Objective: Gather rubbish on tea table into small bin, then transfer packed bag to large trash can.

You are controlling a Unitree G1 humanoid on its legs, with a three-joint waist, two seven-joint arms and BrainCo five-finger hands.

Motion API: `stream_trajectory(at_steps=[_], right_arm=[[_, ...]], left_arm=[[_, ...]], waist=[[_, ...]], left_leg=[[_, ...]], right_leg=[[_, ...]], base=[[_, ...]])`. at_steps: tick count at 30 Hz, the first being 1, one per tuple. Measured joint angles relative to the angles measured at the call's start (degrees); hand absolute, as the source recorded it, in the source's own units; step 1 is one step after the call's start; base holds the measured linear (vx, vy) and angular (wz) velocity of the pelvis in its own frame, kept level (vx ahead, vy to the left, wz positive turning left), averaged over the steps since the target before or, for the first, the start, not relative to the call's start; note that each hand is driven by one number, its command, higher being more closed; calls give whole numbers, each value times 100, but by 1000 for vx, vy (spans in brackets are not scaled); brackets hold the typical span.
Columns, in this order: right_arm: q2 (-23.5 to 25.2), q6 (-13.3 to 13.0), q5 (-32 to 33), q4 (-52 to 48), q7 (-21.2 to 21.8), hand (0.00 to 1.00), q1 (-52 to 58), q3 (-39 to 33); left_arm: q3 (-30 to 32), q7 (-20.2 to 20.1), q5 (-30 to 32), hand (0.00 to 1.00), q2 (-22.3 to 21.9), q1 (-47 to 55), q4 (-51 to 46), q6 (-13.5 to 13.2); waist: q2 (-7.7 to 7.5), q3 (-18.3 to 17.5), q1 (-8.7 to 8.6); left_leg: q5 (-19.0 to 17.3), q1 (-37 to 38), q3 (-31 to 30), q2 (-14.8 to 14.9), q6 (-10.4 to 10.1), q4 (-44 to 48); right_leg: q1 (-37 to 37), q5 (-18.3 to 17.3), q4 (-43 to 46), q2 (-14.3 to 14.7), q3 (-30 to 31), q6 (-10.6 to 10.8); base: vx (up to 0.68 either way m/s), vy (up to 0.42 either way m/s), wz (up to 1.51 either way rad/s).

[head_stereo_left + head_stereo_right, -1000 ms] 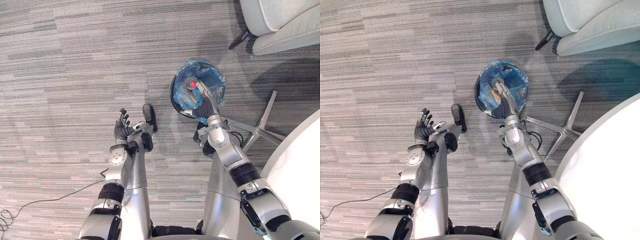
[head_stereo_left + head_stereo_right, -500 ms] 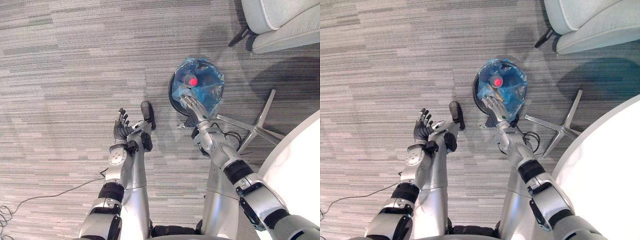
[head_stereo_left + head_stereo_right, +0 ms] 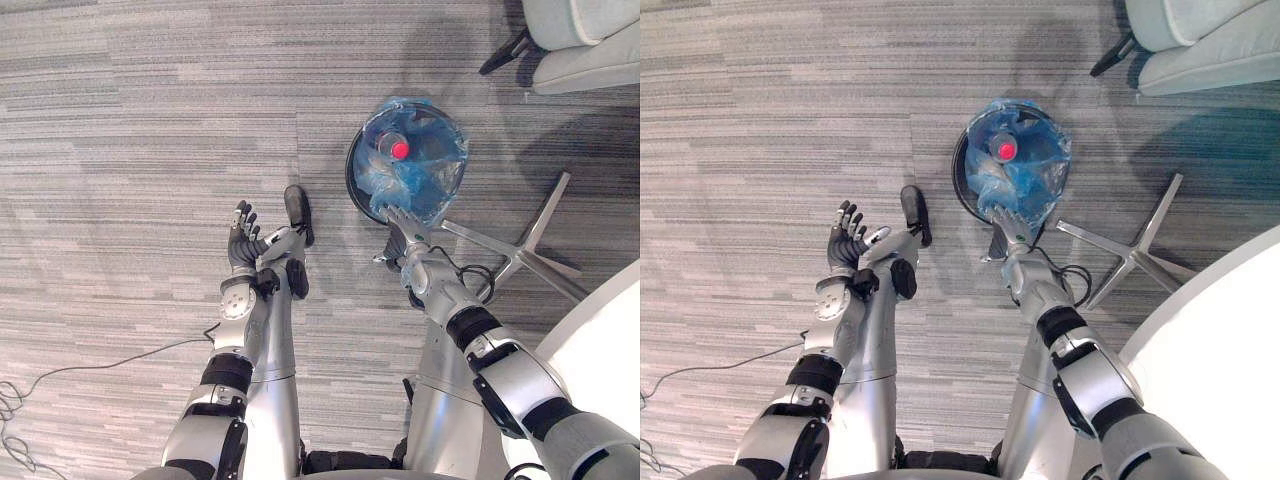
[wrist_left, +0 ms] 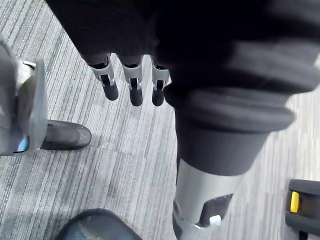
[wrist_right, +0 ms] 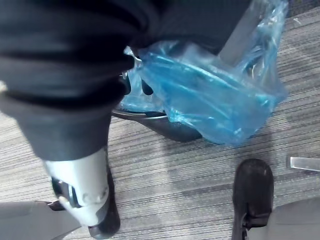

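A small black bin (image 3: 352, 190) lined with a blue plastic bag (image 3: 425, 170) stands on the carpet. A bottle with a red cap (image 3: 400, 150) lies inside the bag among other rubbish. My right hand (image 3: 408, 232) is at the bin's near rim, open, its straight fingers touching the bag's overhanging edge (image 5: 210, 95). My left hand (image 3: 243, 245) is held up to the left of the bin, open and with nothing in it. Its fingers (image 4: 132, 85) hang straight over the carpet.
A metal star-shaped chair base (image 3: 530, 240) lies just right of the bin. A grey upholstered seat (image 3: 585, 40) stands at the far right. The edge of a white round table (image 3: 610, 350) curves in at the lower right. Bare carpet stretches to the left.
My right hand has drawn back from inside the bag to the bin's near rim, leaving the red-capped bottle in the bag. The camera has shifted slightly. The left hand stays put.
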Motion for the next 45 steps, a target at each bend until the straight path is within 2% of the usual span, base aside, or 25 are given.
stream_trajectory(at_steps=[4, 13, 16, 17, 20, 27, 33, 38, 42, 45], right_arm=[[-3, -4, 18, -301, -48, 0, -10, 18], [117, -162, 237, -2057, -302, 0, 472, 204], [211, -207, 285, -2273, -404, 0, 668, 206], [238, -324, 319, -2291, -492, 0, 743, 205], [238, -402, 338, -2499, -530, 0, 847, 203], [182, -401, 461, -2501, -637, 0, 830, -53], [160, -385, 570, -2503, -420, 0, 839, -53], [54, -400, 669, -2500, 31, 0, 895, -20], [35, -528, 919, -2517, 196, 0, 942, 19], [-24, -661, 1070, -3006, 278, 0, 1105, 146]], left_arm=[[1, 0, -3, 0, -12, -20, -4, 4], [9, 105, 0, 0, -12, -10, -3, 122], [25, 104, 6, 0, -9, 39, -4, 159], [29, 104, 11, 0, -4, 59, -4, 174], [34, 106, 16, 0, 1, 67, 1, 175], [28, 109, 16, 0, -4, 67, 7, 175], [35, 106, 16, 0, -2, 66, 100, 175], [46, 101, 17, 0, 12, 66, 106, 176], [47, 91, 19, 0, 23, 66, 100, 214], [47, 84, 22, 0, 49, 67, 105, 243]], waist=[[0, 0, 20], [0, 0, -17], [-1, 0, -49], [-1, 0, -52], [-1, 0, -53], [-1, 0, -51], [0, 0, -48], [0, 0, -44], [0, 0, -46], [0, 0, -50]], left_leg=[[2, 0, -2, 8, 1, 30], [-19, 83, -36, 32, 15, 148], [-45, 158, -27, 35, 15, 147], [-49, 216, -7, 53, 15, 143], [-50, 240, 7, 106, 18, 140], [-15, 276, 17, 137, 5, 128], [-18, 328, -1, 176, 2, 158], [-48, 335, -9, 193, 6, 150], [-47, 337, -8, 196, 6, 146], [-40, 349, -6, 198, 2, 147]], right_leg=[[1, 1, 24, 3, 6, -4], [142, -1, 57, 13, -8, 3], [212, -3, 50, 18, 4, 7], [253, -1, 36, 37, 20, 6], [263, 3, 19, 94, 38, 3], [269, 7, 23, 123, 45, -3], [357, 6, 5, 162, 28, -3], [366, 7, -5, 188, 26, -5], [366, 7, -9, 192, 27, -5], [379, 9, -12, 194, 27, -7]], base=[[-18, -5, 0], [-46, -9, -2], [-46, -15, -4], [-38, -18, -8], [-45, -28, -10], [-18, -16, -1], [-18, -11, -2], [-38, -17, -2], [-8, -5, 0], [0, 0, 0]])
